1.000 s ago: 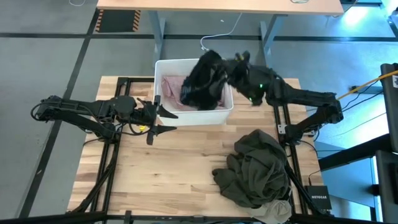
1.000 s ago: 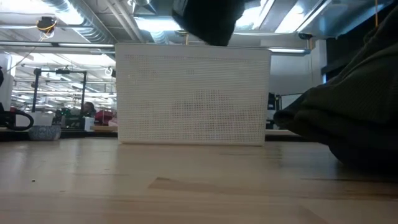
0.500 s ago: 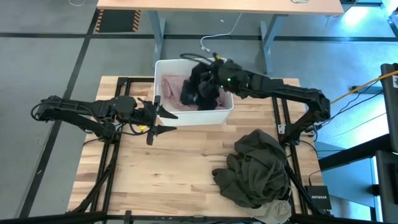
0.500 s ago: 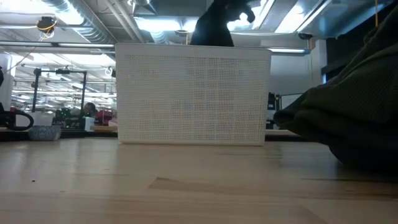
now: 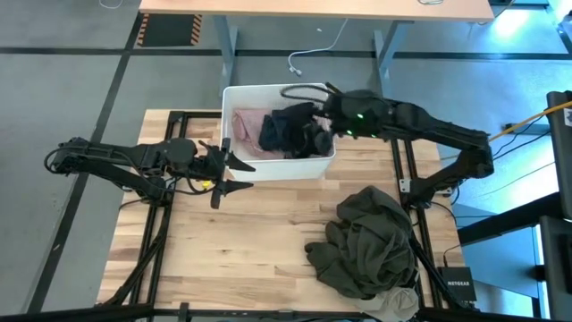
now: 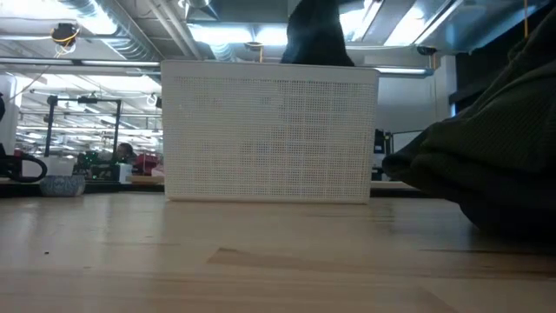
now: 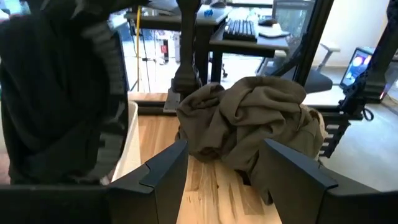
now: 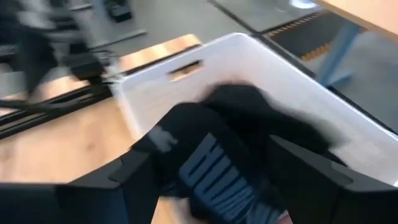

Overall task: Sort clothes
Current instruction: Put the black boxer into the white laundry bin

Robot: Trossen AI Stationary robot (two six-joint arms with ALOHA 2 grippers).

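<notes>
A white bin [image 5: 229, 97] stands at the table's far middle. Inside it a dusty pink garment [image 5: 247, 123] lies on the left and a black garment [image 5: 290, 132] bunches on the right, rising above the rim. My right gripper [image 8: 224, 180] hovers open over the black garment [image 8: 214, 140], its fingers on either side of it. A dark olive garment [image 5: 366, 241] lies heaped at the table's near right, with a beige-grey one [image 5: 404, 300] under its near edge. Left of the bin's near wall, my left gripper [image 5: 239, 173] waits open and holds nothing. My right gripper stands open over the black garment in the bin, slanting down from the table's right. Whether its fingers [image 8: 134, 171] touch the cloth, I cannot tell.
The bin's perforated near wall [image 6: 269, 130] blocks the low view of its contents. The olive heap [image 7: 249, 124] fills the near right of the table. Bare wood [image 5: 250, 241] lies between the left gripper and that heap. A desk [image 5: 313, 7] stands beyond the far edge.
My right gripper carried the black garment over the bin, went down toward it, and let go. The garment, held up and spread above the bin a second ago, now lies bunched inside, beside the pink one.
</notes>
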